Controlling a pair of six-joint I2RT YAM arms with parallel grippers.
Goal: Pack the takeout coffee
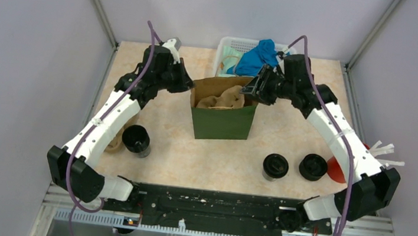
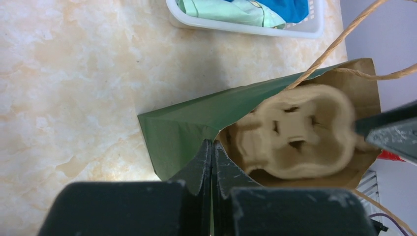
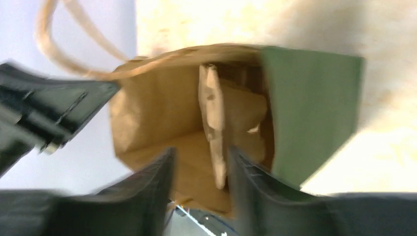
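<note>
Fingers [image 2: 199, 167] of the left gripper [image 2: 212, 147] are clamped on one green bag's [image 1: 221, 122] rim. The right gripper [image 3: 199, 162] is held apart, seemingly astride one cardboard tray [image 2: 295, 132] inside. Three coffee cups [image 1: 136, 139] [image 1: 275, 166] [image 1: 313, 166] are seen outside, on the table [image 1: 190, 154].

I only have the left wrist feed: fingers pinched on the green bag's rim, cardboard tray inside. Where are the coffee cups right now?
Observer: The top view shows three black cups on the table, none in the bag: one left of it, two to its right.
Operator: And the right gripper?
Observer: The right gripper is open over the bag's right side, the tray edge between its fingers; contact I cannot tell.
Operator: Anything near those two cups?
Observer: A red cup with white sticks, partly behind the right arm.
</note>
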